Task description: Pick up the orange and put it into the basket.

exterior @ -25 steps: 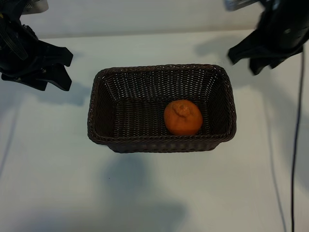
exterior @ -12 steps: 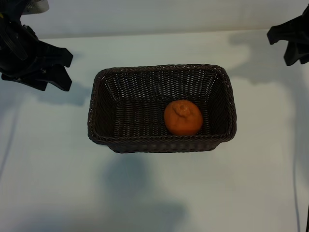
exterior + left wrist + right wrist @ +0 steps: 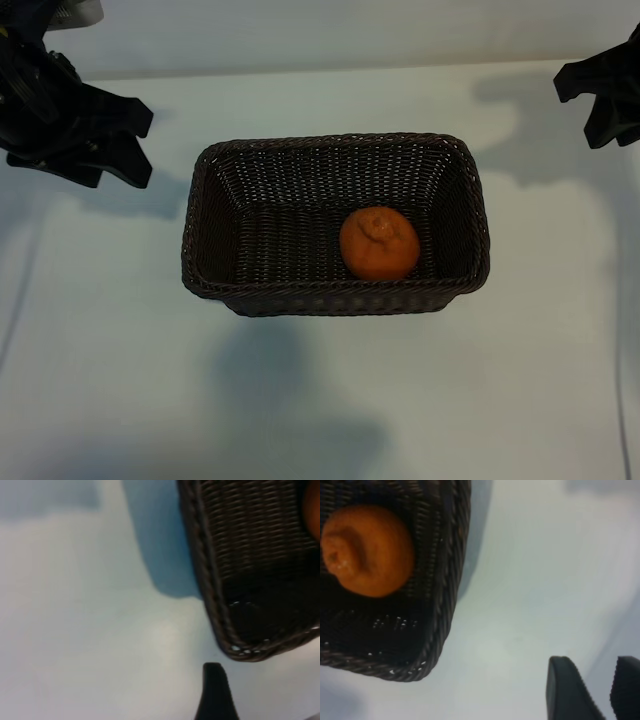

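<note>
The bright orange round citrus fruit (image 3: 379,243) lies inside the large dark brown rectangular woven wicker basket (image 3: 205,190), right of its middle, toward the lower wall. The basket sits mid-frame on the pale flat table (image 3: 120,350).

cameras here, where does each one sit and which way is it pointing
Exterior view: high, looking steeply down at the basket holding the orange; left gripper and right gripper at the upper corners.
Left wrist view: looks down at a basket corner; one fingertip shows.
Right wrist view: looks down at basket and orange; two fingertips show.
All views share the basket.
</note>
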Controlling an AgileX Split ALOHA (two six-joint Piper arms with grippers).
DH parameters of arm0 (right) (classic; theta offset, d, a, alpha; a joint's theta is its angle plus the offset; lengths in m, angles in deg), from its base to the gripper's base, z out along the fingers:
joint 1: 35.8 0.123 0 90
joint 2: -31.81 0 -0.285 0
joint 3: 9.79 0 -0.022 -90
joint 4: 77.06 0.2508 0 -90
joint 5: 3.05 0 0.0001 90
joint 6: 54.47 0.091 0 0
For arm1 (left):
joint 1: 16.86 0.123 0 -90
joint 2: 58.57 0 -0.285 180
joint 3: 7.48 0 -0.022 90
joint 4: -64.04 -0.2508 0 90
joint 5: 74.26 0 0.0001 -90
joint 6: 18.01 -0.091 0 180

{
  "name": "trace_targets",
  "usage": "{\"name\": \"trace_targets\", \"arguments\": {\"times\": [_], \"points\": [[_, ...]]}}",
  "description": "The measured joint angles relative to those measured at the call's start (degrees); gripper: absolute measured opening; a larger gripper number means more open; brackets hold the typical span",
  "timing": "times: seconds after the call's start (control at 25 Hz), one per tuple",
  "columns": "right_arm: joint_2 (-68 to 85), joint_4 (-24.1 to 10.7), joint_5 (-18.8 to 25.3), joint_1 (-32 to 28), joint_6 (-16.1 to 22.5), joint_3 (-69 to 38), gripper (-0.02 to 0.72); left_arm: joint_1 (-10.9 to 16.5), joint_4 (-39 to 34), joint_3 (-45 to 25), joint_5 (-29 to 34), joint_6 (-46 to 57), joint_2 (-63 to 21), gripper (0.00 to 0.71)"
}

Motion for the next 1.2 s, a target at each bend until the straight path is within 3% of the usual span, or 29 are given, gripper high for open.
{"name": "trace_targets", "arguments": {"times": [1.2], "points": [[0.0, 1.2, 0.0, 0.0, -0.5, -0.1, 0.257, 0.0, 4.0, 1.2, 0.0, -0.2, -0.2, 0.527]]}}
